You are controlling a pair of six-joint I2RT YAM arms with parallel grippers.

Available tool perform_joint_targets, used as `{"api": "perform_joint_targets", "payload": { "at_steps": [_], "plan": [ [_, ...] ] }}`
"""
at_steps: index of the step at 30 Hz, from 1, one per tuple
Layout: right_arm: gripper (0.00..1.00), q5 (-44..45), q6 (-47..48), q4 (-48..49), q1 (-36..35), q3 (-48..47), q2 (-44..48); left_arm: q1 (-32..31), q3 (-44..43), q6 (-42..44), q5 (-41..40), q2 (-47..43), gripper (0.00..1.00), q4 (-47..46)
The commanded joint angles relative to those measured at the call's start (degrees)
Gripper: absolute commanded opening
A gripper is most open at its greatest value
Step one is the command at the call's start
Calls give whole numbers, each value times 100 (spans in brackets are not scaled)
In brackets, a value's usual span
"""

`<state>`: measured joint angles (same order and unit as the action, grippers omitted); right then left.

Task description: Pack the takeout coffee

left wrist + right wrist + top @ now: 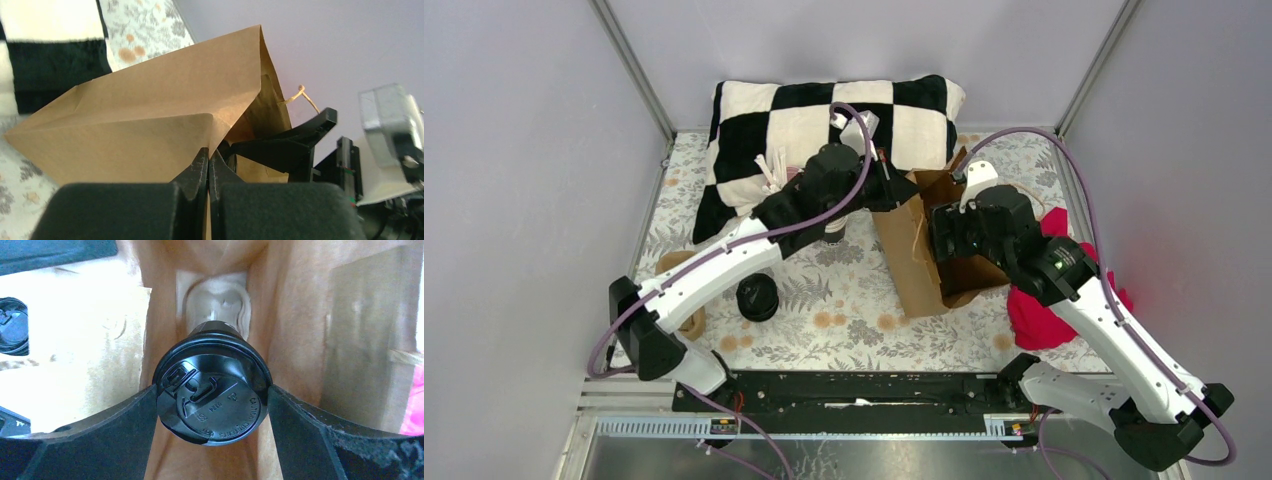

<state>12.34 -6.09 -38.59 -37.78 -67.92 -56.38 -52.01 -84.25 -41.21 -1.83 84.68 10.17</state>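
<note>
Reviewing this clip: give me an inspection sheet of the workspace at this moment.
Surface: floral-patterned tablecloth, lying flat.
Job's things: black lidded paper coffee cup is inside the mouth of the brown paper bag.
Clutter: loose round black lid; crumpled red cloth; black-and-white checkered pillow.
Tools: left tool shut on the bag's edge; right tool shut on the cup's lid.
Cables: purple cables loop over both arms; no snag seen.
Surroundings: plain grey walls; nothing else seen.
</note>
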Motion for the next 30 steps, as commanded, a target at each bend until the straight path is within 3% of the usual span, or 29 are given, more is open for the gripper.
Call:
{"api": "perform_joint_targets", "payload": {
  "at_steps": [1,6,15,22,26,30],
  "plan": [
    [83,-181,-309,-315,-28,-395,-95,337,-552,-1067,1047,372,0,1743],
    [83,-83,-564,-536,-28,-532,-280,750,-664,-1471,1468,268,0,2350],
    [82,-337,-440,-907,-28,-783,-600,1109,-279,-1608,2108,333,0,2046],
    [82,-679,-640,-962,-28,-646,-755,1132,-520,-1327,2327,411,1,2311],
    [82,-685,-674,-961,-27,-656,-856,1132,-865,-977,2267,526,13,2941],
    [82,-707,-737,-1039,-28,-876,-935,1132,-1459,-337,2055,651,49,3826]
  ]
}}
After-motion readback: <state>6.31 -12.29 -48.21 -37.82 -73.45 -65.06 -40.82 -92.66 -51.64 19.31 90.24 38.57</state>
